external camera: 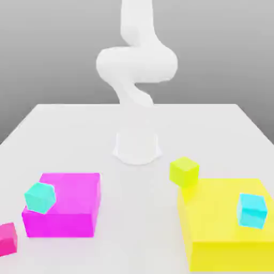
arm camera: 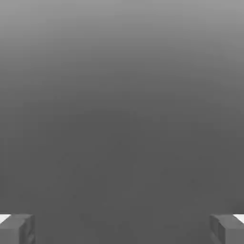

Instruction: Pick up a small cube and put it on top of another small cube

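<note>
The small hot-pink cube (external camera: 7, 238) rests on the white table (external camera: 137, 123) at the near edge, on the exterior view's left, partly cut off by the frame. A small yellow-green cube (external camera: 184, 171) sits on the far left corner of the large yellow block. One small cyan cube (external camera: 39, 197) lies tilted on the near left corner of the large magenta block (external camera: 72, 206). Another cyan cube (external camera: 251, 210) sits on the large yellow block (external camera: 225, 227). In the hand view my gripper (arm camera: 122, 229) is open, its grey fingertips (arm camera: 16, 229) far apart with only plain grey background between them.
The white arm (external camera: 136, 64) rises from its round base (external camera: 137, 147) at the table's middle and curves upward past the top of the exterior view. Bare table lies between the magenta and yellow blocks and behind the base.
</note>
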Controlling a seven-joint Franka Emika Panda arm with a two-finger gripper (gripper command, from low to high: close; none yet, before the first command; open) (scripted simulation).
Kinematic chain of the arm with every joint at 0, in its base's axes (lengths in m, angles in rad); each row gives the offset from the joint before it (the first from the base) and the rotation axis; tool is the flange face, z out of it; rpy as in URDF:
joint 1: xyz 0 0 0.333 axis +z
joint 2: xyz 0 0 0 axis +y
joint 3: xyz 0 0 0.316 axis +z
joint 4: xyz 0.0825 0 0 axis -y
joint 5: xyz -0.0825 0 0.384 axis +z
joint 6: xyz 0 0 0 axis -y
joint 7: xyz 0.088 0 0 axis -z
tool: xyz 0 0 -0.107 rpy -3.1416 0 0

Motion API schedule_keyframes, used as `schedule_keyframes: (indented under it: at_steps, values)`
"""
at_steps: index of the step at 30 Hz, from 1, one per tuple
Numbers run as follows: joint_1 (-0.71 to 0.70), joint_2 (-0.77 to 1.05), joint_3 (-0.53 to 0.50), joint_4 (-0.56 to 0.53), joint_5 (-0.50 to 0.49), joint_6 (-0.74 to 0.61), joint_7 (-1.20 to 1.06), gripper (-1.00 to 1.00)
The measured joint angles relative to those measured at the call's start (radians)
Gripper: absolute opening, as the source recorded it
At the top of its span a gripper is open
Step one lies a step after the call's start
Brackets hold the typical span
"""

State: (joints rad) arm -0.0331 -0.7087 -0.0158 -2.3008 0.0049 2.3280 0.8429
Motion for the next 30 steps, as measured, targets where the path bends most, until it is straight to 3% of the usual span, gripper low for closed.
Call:
schedule_keyframes:
  at_steps: [16, 30]
  values:
    - [-0.189, 0.586, -0.133, -0.005, 0.050, 0.180, 0.261, 0.00]
    - [-0.361, 1.100, -0.205, 0.003, 0.187, 0.351, 0.398, 0.00]
